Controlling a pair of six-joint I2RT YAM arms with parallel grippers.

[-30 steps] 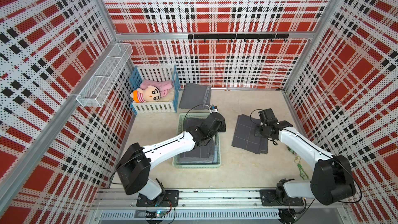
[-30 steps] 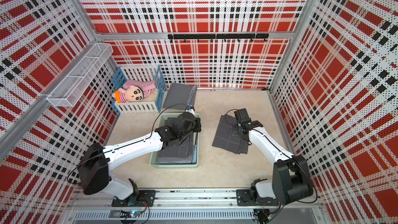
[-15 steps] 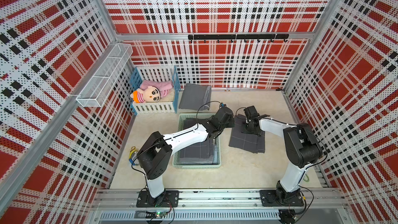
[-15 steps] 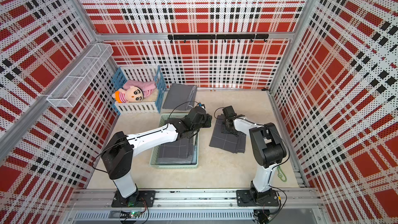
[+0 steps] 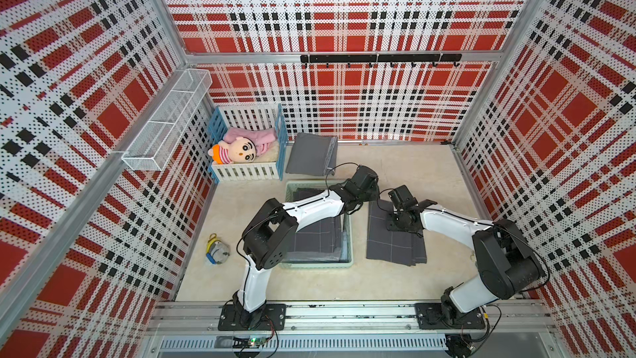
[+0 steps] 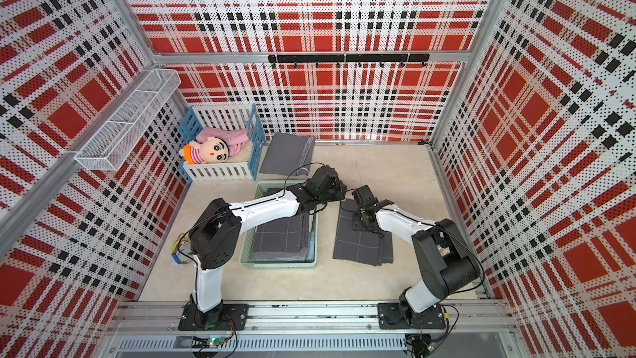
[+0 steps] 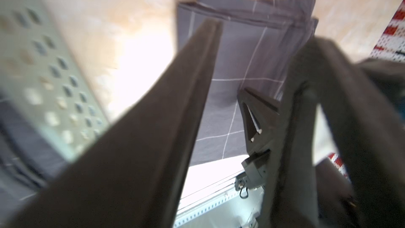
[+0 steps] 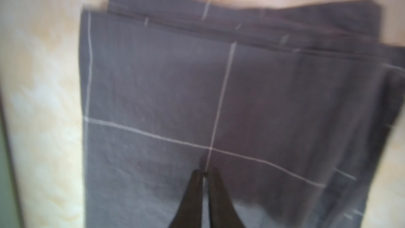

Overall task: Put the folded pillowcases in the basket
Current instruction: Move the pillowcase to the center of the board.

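Left tool (image 7: 264, 32) spread near basket (image 5: 316, 264), right tool (image 8: 203, 172) perhaps touching folded pillowcase (image 5: 395, 246)

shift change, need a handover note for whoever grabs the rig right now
left gripper: open, empty, between the basket and the folded pillowcase.
right gripper: fingertips nearly together, pointing down at the folded pillowcase; whether it pinches fabric cannot be told.
Things: the folded pillowcase lies flat on the table, beside the basket, not in it. A grey checked cloth already lies in the basket.
Done: both arms are at the pillowcase.
Left: grip it, lift it, lay it in the basket.
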